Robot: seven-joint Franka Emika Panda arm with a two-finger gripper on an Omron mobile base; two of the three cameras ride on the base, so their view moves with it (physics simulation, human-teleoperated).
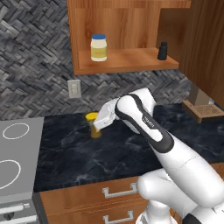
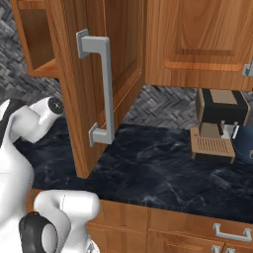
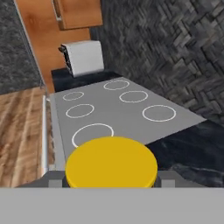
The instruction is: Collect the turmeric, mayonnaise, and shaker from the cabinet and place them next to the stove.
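Observation:
The turmeric jar, with its yellow lid, stands low at the black counter just right of the grey stove. My gripper reaches down from the right and is shut on the jar; a finger presses each side of the lid. Beyond the lid lie the stove's white burner rings. In the reddish-brown cabinet, the blue-lidded mayonnaise stands at the shelf's left and the small black shaker at its right.
The cabinet's open door juts out over the counter, with its grey handle facing out. A coffee machine stands at the counter's right. A white appliance sits beyond the stove. Wooden drawers run below the counter's edge.

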